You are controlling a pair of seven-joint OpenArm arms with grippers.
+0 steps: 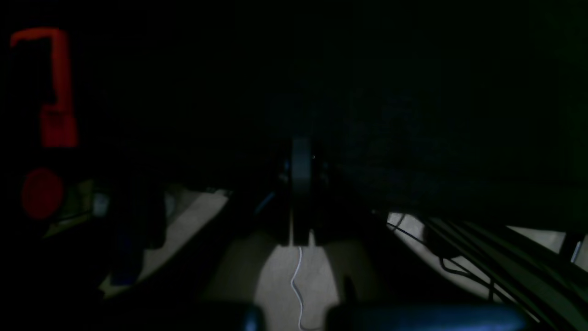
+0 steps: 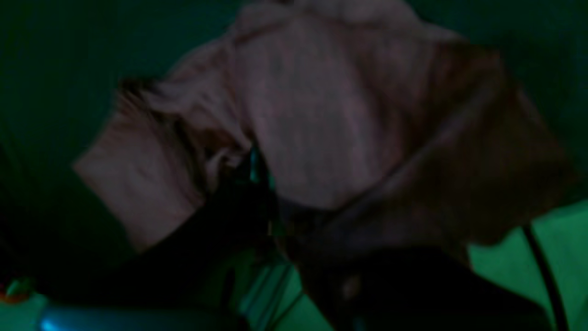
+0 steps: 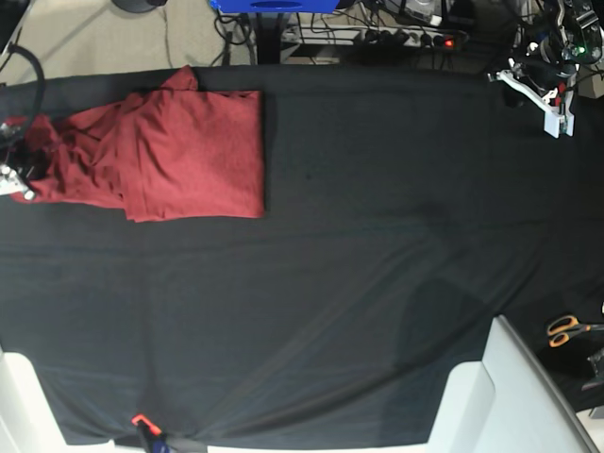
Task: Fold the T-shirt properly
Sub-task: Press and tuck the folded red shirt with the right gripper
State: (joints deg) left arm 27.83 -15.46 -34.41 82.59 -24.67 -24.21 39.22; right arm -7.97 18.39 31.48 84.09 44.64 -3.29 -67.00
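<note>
The T-shirt (image 3: 165,156) lies at the black cloth's (image 3: 377,264) far left, long axis left-right, folded square end rightward; the right gripper (image 3: 21,175) pinches its bunched left end; the left gripper (image 3: 557,113) is closed, empty.

A: What does the left arm (image 3: 543,80) look like from above?
B: White brackets over dark parts, with a small green light and a red spot near the top.
A: And the right arm (image 3: 17,160)?
B: Mostly black, with small white and red bits and a black cable (image 3: 33,66) looping above it
</note>
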